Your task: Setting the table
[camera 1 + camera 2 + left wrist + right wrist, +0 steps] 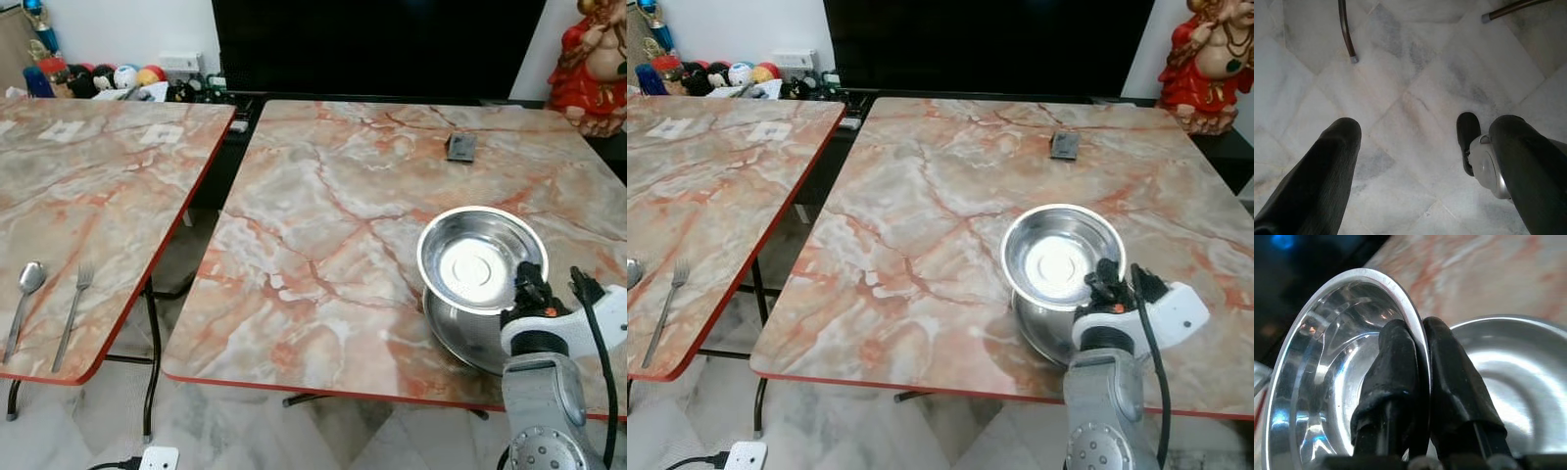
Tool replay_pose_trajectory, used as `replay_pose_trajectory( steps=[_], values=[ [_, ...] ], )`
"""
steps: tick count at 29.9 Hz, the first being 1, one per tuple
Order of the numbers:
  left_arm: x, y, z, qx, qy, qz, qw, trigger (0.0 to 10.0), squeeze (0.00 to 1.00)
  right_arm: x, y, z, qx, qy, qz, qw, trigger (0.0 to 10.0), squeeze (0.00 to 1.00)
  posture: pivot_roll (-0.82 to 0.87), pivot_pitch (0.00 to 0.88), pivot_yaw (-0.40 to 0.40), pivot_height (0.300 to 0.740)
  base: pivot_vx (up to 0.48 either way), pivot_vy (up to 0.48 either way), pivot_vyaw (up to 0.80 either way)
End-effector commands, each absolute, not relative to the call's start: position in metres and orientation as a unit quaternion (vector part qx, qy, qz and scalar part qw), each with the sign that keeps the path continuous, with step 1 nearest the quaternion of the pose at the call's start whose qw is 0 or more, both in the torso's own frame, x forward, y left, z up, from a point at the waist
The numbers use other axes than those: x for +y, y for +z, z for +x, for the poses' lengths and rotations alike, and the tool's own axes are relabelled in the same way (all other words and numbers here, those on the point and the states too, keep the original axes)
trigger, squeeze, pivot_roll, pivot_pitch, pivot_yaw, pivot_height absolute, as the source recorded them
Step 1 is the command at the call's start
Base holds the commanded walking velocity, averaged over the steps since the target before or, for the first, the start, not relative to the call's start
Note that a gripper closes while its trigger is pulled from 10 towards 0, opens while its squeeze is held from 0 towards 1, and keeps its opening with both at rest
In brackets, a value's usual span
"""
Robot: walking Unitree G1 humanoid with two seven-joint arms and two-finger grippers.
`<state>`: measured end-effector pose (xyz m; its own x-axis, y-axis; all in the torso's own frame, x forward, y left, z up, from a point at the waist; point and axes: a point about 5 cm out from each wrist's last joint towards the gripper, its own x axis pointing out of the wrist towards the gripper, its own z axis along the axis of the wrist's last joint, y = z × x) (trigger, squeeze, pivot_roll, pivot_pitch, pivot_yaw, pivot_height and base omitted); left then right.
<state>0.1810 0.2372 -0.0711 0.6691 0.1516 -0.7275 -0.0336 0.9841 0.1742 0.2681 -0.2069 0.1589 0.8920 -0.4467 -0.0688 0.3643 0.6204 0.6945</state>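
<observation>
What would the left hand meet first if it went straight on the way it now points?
Most likely the pale marble floor. The left hand hangs idle with its fingers apart, aimed down at the tiles, and nothing lies between. Table legs stand further off, outside that line, though depth is hard to judge.

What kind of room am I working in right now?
Probably a home living or dining room: two marble-patterned folding tables, a big dark TV screen by the wall, a red figurine, and toys beside it. Marble tile floor.
</observation>
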Motion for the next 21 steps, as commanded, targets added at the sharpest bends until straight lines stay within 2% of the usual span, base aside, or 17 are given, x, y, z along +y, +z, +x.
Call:
replay_pose_trajectory(
  steps=[1,6,21],
  values=[
    [0.241,-0.074,0.173,0.417,0.05,0.078,0.904,10.0,0.0,-0.207,0.153,0.268,-0.049,-0.256,0.405,0.877,10.0,0.0,-0.02,0.102,-0.005,0.74,0.0,0.0,0.0],
    [0.241,-0.074,0.174,0.417,0.05,0.078,0.904,10.0,0.0,-0.214,0.141,0.272,-0.032,-0.293,0.441,0.848,10.0,0.0,-0.01,0.104,-0.003,0.74,0.0,0.0,0.0],
    [0.242,-0.074,0.174,0.418,0.049,0.079,0.904,10.0,0.0,-0.213,0.131,0.277,-0.012,-0.317,0.452,0.834,10.0,0.0,-0.01,0.109,0.003,0.74,0.0,0.0,0.0]
  ],
)
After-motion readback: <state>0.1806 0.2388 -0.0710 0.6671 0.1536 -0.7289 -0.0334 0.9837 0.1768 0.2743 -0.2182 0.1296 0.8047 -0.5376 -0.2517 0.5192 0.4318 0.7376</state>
